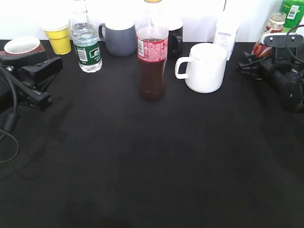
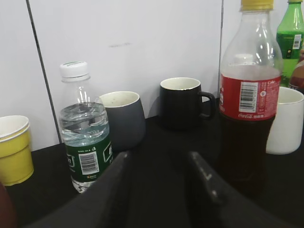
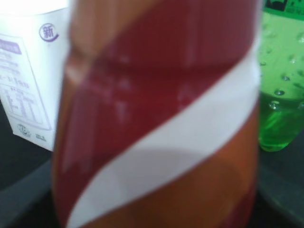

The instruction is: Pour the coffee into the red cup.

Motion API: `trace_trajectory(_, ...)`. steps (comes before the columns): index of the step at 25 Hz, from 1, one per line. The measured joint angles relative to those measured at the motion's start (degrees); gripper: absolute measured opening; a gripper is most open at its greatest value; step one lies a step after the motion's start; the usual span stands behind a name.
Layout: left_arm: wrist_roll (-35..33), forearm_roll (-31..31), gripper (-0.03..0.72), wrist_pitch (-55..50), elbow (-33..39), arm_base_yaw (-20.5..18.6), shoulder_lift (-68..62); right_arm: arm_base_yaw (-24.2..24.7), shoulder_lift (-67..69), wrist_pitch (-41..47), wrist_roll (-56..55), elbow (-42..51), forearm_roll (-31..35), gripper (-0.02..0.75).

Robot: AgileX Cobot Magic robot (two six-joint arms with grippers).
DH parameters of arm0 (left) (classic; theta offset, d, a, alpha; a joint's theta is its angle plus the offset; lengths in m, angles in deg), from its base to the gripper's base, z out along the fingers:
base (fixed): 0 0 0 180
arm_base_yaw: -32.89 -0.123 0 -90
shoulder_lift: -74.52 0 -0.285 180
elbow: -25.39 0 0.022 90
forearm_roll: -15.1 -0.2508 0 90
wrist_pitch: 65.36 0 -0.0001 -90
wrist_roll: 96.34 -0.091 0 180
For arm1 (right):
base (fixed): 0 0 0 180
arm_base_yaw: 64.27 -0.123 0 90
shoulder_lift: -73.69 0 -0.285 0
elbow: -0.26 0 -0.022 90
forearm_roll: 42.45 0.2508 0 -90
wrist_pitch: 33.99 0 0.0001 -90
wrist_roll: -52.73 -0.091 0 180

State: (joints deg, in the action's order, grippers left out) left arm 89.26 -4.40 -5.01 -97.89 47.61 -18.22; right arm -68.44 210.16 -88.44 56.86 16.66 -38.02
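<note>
**Red-and-white bottle fills my right wrist view; red cup sits by my left pincer**

Closest of all is a clear plastic bottle with a red-and-white diagonal label and brownish liquid (image 3: 156, 118). It takes up nearly the whole right wrist view, blurred by nearness. Dark shapes in the two lower corners may be my right fingers, one on each side of it, but I cannot tell whether they press on it or stand clear. Behind it stand a white printed carton (image 3: 28, 85) on one side and a green plastic bottle (image 3: 280, 85) on the other. From the exterior view, my right pincer (image 1: 246, 64) lies at the table's far right, just beside that bottle's foot.

My left pincer (image 2: 159, 159) has its fingers apart with nothing between them. It is raised at the left edge of the black-covered table (image 1: 152, 166). The red cup with a white inside (image 1: 23, 46) stands upright just behind it, at the far left.

Along the back stand:
- a yellow paper cup (image 1: 59, 35)
- a small clear water bottle with a green label (image 1: 87, 45)
- a grey ceramic mug (image 1: 118, 38)
- a black mug (image 1: 175, 38)

A tall cola bottle with a red label and dark liquid (image 1: 152, 57) stands upright near the middle. A large white mug (image 1: 205, 66) sits to its right, apart from it.
</note>
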Motion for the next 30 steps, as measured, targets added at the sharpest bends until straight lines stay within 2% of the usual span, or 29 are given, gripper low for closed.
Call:
trace_trajectory(2,0.0,0.0,0.292,0.0,0.0,0.0,0.0,0.0,-0.28,0.11,0.0,0.52,0.0,0.605)
trace_trajectory(10,0.0,0.0,0.292,0.0,0.0,0.0,0.0,0.0,-5.04,-3.24,0.0,12.46,1.16,0.599)
trace_trajectory(12,0.12,-0.05,0.292,-0.07,0.0,0.0,0.0,0.0,-8.87,-0.99,0.0,13.31,1.15,0.597)
trace_trajectory(13,0.95,0.01,0.292,-2.23,-0.15,0.0,0.69,0.0,-11.81,3.73,0.0,13.31,0.79,0.597)
trace_trajectory(15,2.72,0.01,0.292,-16.58,-3.47,0.0,3.55,0.0,-18.84,18.2,0.0,13.31,0.17,0.596)
trace_trajectory(18,5.7,0.4,0.292,-48.39,-11.67,0.13,8.52,0.0,-27.58,47.19,0.0,13.35,0.05,0.594)
trace_trajectory(20,6.18,5.92,0.292,-70.0,-17.54,1.29,10.64,0.0,-33.24,63.78,0.0,12.57,-0.34,0.591)
trace_trajectory(23,6.18,11.84,0.296,-98.53,-27.14,2.76,11.21,0.0,-40.28,85.71,0.0,6.66,0.63,0.591)
trace_trajectory(24,6.18,12.83,0.296,-107.88,-30.25,2.76,11.23,0.0,-42.22,90.13,-0.03,4.69,1.16,0.591)
trace_trajectory(26,5.98,13.05,0.312,-120.15,-34.78,2.76,11.23,0.0,-46.61,95.36,-0.03,3.19,1.49,0.591)
trace_trajectory(28,5.82,13.1,0.415,-128.01,-36.66,2.76,11.27,0.0,-51.7,99.58,-0.03,3.09,1.49,0.591)
trace_trajectory(29,5.82,13.23,0.483,-129.38,-36.65,2.76,11.27,0.0,-54.51,101.99,-0.03,3.06,1.49,0.591)
trace_trajectory(30,5.82,14.09,0.518,-129.75,-36.65,2.76,11.51,0.0,-57.65,104.7,-0.03,3.02,1.49,0.591)
